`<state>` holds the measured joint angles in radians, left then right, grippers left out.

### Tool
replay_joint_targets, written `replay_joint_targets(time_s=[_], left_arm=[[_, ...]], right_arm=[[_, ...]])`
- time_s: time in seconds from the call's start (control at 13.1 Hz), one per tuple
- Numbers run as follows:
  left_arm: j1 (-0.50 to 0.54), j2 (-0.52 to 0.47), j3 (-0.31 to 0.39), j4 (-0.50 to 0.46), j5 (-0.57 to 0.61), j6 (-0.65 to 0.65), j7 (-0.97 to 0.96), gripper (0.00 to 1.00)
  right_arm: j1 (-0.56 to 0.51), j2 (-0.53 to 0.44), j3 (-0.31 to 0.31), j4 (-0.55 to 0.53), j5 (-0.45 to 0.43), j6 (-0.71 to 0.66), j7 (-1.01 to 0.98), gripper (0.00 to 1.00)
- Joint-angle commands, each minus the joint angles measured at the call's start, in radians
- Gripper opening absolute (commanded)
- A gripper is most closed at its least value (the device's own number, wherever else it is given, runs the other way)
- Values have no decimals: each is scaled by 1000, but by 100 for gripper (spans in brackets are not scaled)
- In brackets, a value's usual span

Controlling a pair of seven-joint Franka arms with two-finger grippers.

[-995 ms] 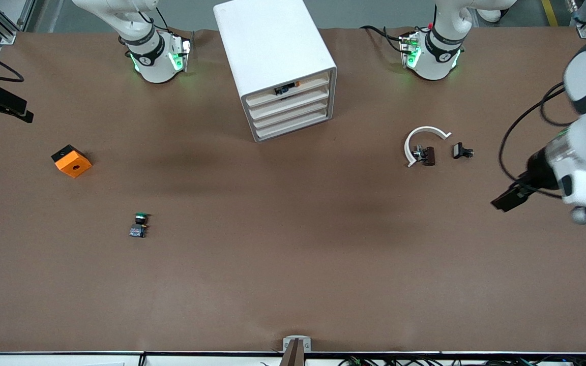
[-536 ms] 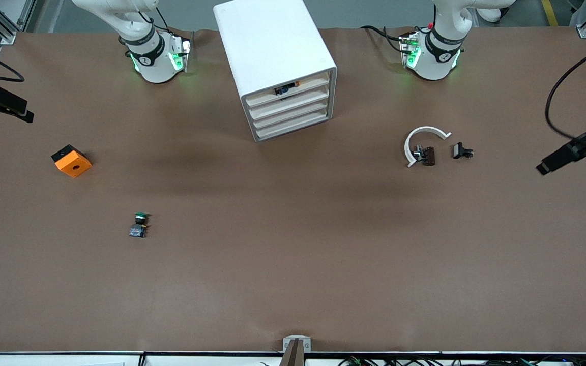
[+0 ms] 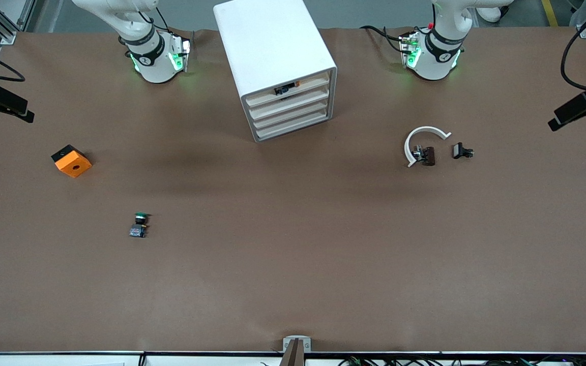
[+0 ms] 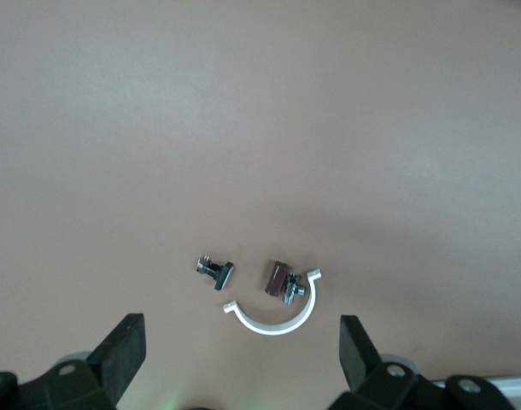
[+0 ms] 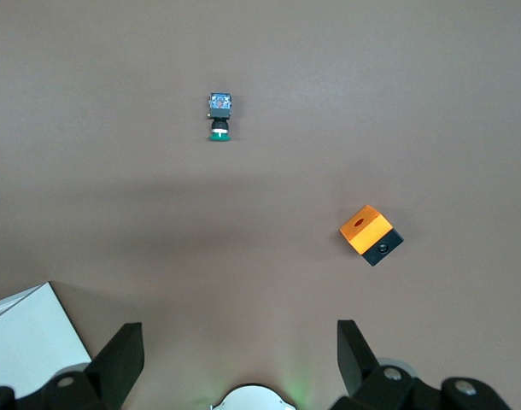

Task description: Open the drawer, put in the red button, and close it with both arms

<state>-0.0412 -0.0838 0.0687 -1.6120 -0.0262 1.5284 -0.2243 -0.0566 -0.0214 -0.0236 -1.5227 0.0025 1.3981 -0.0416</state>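
While no red cap shows on the table: the button [image 3: 285,90] is, I judge, the small dark piece with an orange fleck in the top drawer [image 3: 303,84] of the cabinet [image 3: 267,40]; its cap colour cannot be made out.
Drawers: all four fronts look about flush; whether the top one is fully home I cannot tell.
Left gripper [image 4: 239,342]: high over the left arm's end of the table, fingers [image 4: 124,346] spread wide, holding nothing; below it lie a white ring [image 4: 273,323] and two small clips.
Right gripper [image 5: 237,342]: high over the right arm's end, fingers [image 5: 122,350] wide apart, empty; it waits above the green switch [image 5: 219,117] and orange block [image 5: 371,233].
Stage: likely the close, or just past it.
Risk, cabinet: it sits skewed on the paper; a push from one arm alone could twist or slide it instead of seating the drawer.
Risk, button: if it stands above the drawer front, it may catch on the frame.
Risk, mix-up: the green switch has the same body; grabbing it would be the wrong part.
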Motion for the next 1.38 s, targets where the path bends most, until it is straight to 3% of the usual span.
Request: replay_joint_targets(time_s=[0.0, 0.15, 0.84, 1.3], left_arm=[[3, -72, -39, -83, 9, 7, 58, 100], [4, -83, -44, -100, 11, 7, 141, 100], [12, -116, -95, -187, 19, 50, 142, 100], [17, -111, -69, -161, 20, 47, 135, 100]], right_arm=[[-9, 1, 10, 12, -10, -7, -15, 100], [-9, 1, 10, 12, -10, -5, -15, 100], [-9, 3, 10, 19, -13, -4, -15, 100], [-9, 3, 10, 19, -13, -2, -15, 100]])
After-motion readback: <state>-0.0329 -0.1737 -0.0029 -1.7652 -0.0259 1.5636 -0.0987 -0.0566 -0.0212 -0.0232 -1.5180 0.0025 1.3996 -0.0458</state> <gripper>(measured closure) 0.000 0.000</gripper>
